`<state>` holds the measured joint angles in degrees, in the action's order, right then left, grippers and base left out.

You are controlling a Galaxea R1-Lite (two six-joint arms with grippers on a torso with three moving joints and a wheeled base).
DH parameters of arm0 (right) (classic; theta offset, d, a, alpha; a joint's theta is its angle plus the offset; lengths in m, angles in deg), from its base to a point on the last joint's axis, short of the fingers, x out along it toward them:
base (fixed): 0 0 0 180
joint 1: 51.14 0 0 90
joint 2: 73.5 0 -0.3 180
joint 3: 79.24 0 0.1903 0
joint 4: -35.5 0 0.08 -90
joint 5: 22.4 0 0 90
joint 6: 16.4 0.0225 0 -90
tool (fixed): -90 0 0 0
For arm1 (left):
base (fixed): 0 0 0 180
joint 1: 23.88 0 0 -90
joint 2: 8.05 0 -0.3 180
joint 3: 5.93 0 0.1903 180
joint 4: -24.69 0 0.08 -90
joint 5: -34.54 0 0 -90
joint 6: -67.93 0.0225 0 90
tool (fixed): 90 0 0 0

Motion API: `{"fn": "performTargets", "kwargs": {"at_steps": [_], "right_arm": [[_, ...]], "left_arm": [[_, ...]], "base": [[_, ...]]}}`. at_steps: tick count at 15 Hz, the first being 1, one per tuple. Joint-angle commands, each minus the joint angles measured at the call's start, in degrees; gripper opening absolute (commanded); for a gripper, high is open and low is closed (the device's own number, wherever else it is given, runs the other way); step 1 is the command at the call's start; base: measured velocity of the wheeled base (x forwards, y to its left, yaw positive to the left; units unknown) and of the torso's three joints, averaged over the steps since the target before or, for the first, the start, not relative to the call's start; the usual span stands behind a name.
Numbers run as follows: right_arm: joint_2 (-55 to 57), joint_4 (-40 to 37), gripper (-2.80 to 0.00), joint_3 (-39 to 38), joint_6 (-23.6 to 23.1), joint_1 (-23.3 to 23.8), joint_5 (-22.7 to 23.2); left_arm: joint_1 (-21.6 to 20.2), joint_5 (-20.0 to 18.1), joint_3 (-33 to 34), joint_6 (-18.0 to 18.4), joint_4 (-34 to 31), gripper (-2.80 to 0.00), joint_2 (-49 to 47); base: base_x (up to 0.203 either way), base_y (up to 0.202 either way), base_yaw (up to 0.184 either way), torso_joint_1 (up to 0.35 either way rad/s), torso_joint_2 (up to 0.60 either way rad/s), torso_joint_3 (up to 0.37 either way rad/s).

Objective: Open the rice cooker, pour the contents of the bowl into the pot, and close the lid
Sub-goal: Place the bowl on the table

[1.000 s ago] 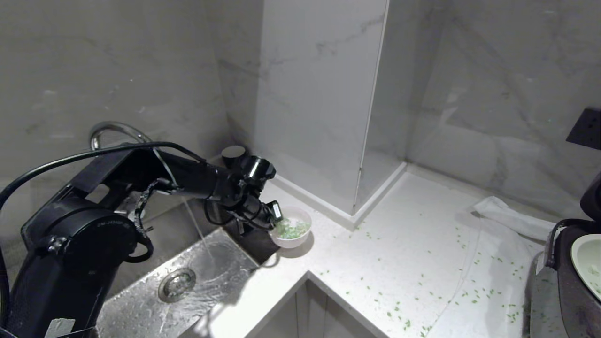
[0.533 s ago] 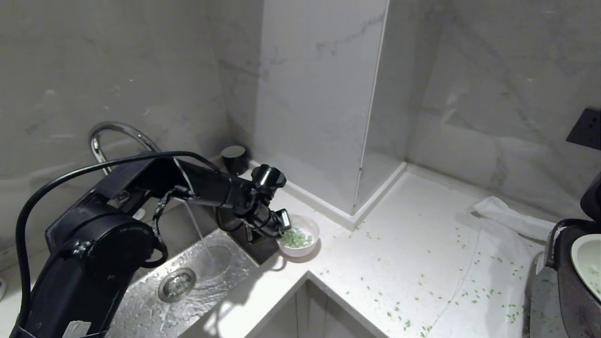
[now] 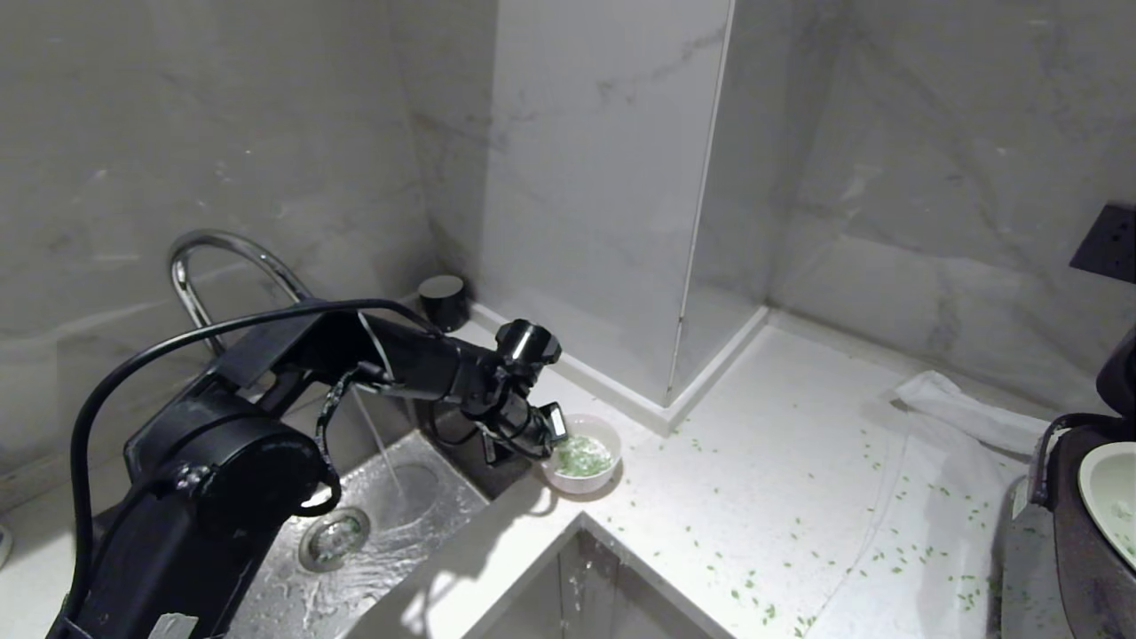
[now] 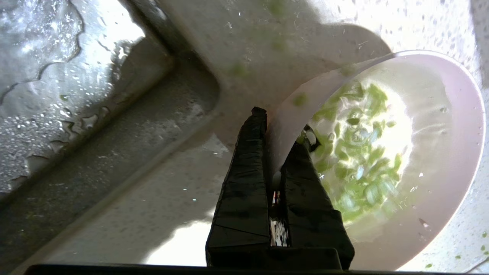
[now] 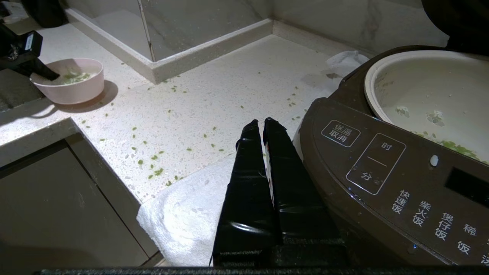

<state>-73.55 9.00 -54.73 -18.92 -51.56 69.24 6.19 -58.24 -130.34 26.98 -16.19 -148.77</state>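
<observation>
Bowl (image 3: 583, 453) sat on counter (image 3: 763, 461) beside sink (image 3: 382, 524), rim pinched by left end effector (image 4: 280, 130), one finger inside, one outside. Contents (image 4: 353, 152) looked like green bits in water. Pot (image 5: 431, 91) of rice cooker (image 5: 382, 164) lay open, well apart to the right, w/ right end effector (image 5: 263, 126) parked closed just beside it. Long carry rightward probably ahead.

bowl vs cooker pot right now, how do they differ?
The bowl is pink outside and small; the pot is pale whitish-green and much wider. The bowl stands free on the counter beside the sink, pinched at its rim by the left hand; the pot sits inside the open rice cooker, untouched. The bowl is thick with green bits in water; the pot shows only a few. Both are round and open-topped.
</observation>
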Motion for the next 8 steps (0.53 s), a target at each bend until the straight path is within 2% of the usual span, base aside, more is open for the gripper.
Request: {"fn": "performTargets", "kwargs": {"at_steps": [1, 6, 8], "right_arm": [[-0.03, -0.03, -2.80, 0.00, -0.03, -0.02, 0.03], [0.05, -0.03, -2.80, 0.00, -0.03, -0.02, 0.03], [-0.04, -0.03, -2.80, 0.00, -0.03, -0.02, 0.03]], "left_arm": [[0.25, 0.37, -0.69, -0.28, -0.12, -2.80, -1.21], [0.34, 1.02, -1.44, -0.28, -0.15, -2.80, -1.85], [0.86, 3.12, -1.52, -0.19, -0.15, -2.80, -2.46]], "base": [[0.000, 0.000, 0.000, 0.000, 0.00, 0.000], [0.000, 0.000, 0.000, 0.000, 0.00, 0.000], [0.000, 0.000, 0.000, 0.000, 0.00, 0.000]]}}
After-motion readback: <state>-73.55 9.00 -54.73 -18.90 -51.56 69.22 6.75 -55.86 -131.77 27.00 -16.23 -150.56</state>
